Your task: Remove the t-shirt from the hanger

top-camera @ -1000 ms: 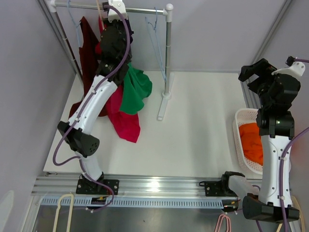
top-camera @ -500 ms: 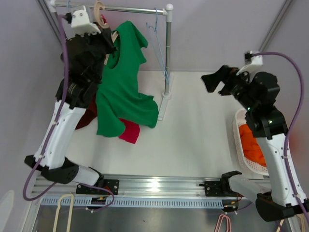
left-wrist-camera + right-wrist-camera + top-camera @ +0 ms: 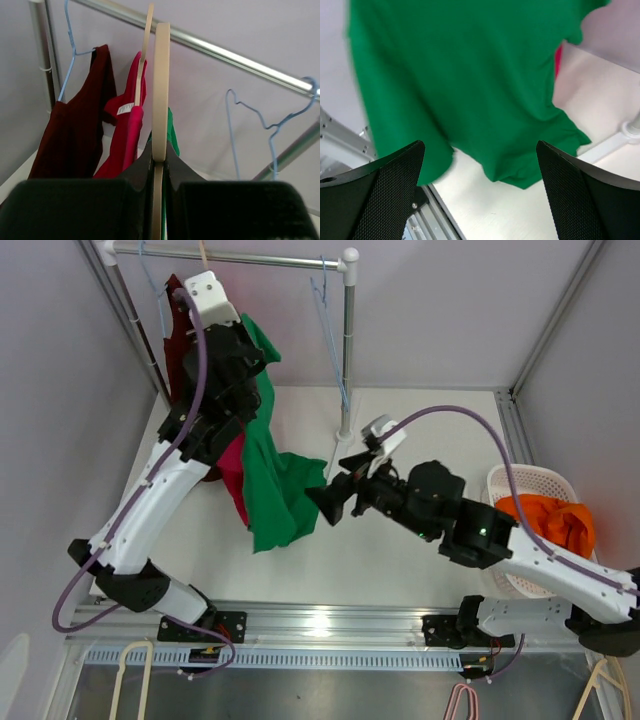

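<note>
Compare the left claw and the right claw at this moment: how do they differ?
Grip: the left claw is shut on the beige hanger; the right claw stands wide open and holds nothing.
Position: the left claw is raised close to the rail; the right claw sits lower, over the table, facing the hanging lower part of the green t-shirt.
Shared: both have black fingers.

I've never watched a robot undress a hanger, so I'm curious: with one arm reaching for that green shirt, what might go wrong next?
The right jaws stand open before the green t-shirt, with the pink shirt hanging right beside it; they might pinch both. The left jaws clamp only the thin hanger, so a hard tug could twist it or slip it loose.
</note>
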`<state>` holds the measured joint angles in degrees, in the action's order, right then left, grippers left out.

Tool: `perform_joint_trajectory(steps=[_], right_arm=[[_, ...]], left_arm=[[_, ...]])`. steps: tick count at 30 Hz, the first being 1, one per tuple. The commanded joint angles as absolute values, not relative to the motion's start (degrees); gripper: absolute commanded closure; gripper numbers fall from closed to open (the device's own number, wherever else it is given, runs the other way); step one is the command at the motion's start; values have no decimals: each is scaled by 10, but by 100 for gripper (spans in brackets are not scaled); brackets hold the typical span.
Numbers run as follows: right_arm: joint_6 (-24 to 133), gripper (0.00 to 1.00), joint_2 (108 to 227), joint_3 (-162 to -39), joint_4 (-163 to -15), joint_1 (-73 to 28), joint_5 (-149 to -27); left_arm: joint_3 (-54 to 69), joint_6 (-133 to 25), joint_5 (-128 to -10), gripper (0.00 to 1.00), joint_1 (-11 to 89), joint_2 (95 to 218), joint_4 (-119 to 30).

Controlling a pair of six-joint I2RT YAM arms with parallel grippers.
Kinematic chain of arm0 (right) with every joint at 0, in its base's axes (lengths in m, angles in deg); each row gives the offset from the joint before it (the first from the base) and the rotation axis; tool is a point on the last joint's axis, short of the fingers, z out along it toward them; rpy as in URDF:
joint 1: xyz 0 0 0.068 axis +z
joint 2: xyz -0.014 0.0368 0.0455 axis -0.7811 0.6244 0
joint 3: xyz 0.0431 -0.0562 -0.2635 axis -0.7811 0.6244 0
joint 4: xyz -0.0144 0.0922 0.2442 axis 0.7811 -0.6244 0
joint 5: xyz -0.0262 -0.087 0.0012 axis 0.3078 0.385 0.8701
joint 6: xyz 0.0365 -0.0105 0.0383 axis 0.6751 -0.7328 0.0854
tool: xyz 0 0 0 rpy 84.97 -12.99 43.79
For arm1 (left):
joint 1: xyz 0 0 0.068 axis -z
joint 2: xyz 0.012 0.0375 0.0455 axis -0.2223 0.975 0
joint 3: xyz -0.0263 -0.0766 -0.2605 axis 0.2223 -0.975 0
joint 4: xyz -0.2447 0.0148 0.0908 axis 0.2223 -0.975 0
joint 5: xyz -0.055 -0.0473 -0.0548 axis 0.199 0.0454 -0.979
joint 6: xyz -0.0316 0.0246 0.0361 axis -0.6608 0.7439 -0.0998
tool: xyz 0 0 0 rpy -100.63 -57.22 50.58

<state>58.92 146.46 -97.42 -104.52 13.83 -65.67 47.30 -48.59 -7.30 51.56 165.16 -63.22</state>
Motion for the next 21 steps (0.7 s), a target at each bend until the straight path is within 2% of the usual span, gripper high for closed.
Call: perform_joint_trajectory(steps=[1, 6, 12, 14, 16, 17, 19, 20, 21], right_arm=[[526, 2, 1491, -979, -943, 181, -592], [505, 2, 1538, -984, -859, 190, -606], [504, 2, 1601, -1033, -863, 195, -608], [499, 3, 1624, -1041, -862, 195, -597], [497, 10, 1642, -1051, -855, 195, -595], [501, 37, 1646, -1054, -855, 195, -597], [507, 68, 1656, -1068, -867, 196, -595], [511, 96, 1656, -1072, -873, 197, -589], [513, 100, 1654, -1073, -881, 203, -582]], left_arm=[[496, -480, -11, 99, 520, 1661, -612], [486, -467, 7, 99, 529, 1666, -599], [466, -413, 27, 99, 530, 1672, -535], [464, -419, 26, 99, 531, 1673, -536], [457, -421, 25, 99, 534, 1674, -536], [455, -421, 25, 99, 534, 1675, -529], [445, -414, 23, 99, 534, 1678, -516], [443, -404, 23, 99, 534, 1682, -486], [429, -389, 25, 99, 534, 1686, -463]])
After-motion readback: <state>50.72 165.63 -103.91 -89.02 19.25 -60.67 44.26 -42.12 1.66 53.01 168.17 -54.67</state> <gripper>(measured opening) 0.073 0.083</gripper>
